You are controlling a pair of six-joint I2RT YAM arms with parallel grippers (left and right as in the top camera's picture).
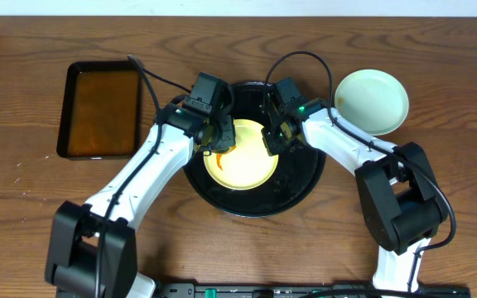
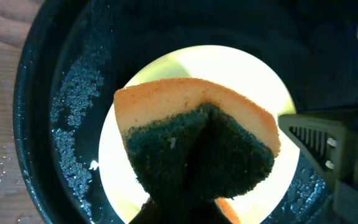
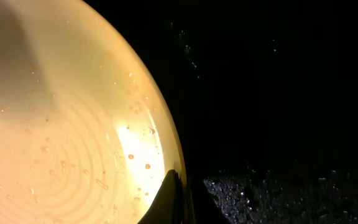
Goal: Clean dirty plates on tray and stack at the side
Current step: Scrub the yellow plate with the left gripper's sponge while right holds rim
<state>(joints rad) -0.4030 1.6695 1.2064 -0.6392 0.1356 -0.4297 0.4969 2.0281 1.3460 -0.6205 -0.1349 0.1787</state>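
The pale yellow plate [image 1: 243, 164] lay flat, face up, in the round black tray [image 1: 301, 187], wet and orange-smeared. The left gripper [image 1: 219, 142] clamped a folded sponge [image 2: 194, 140] over it; the right gripper [image 1: 272, 139] pinched its rim.

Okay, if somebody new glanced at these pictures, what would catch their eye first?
The bright pale yellow plate glows in the middle of the round black tray. The left gripper holds a folded orange-and-green sponge over the plate, while the right gripper pinches its rim. A mint plate sits on the table to the right, outside the tray.
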